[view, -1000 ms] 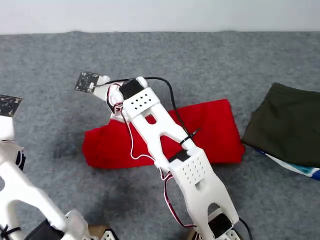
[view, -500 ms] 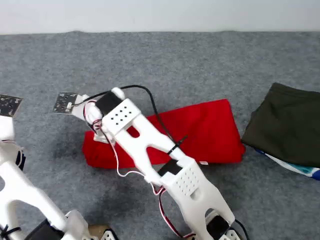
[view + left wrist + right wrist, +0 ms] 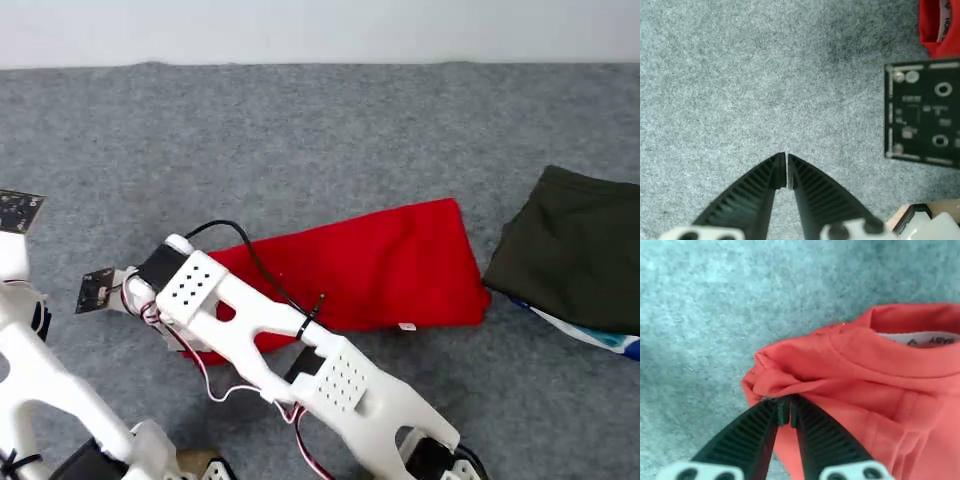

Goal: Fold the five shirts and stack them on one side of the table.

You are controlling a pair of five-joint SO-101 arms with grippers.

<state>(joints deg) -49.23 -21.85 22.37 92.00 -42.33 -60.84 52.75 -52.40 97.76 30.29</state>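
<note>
One red shirt (image 3: 380, 260) lies mid-scene on the worktop (image 3: 350, 130), left of the dark folded stack (image 3: 575, 250). Right pincer (image 3: 789, 412): closed on a fold at its left end, beside the collar. Left pincer (image 3: 787, 172): closed, empty. Fabric likely light, limp; grip bunched edges

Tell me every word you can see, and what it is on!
White neck label inside the red cotton shirt: print too blurred to read.
Narrow strip label on that shirt: letters too small to read.
Black circuit board: markings too tiny to read.
</note>
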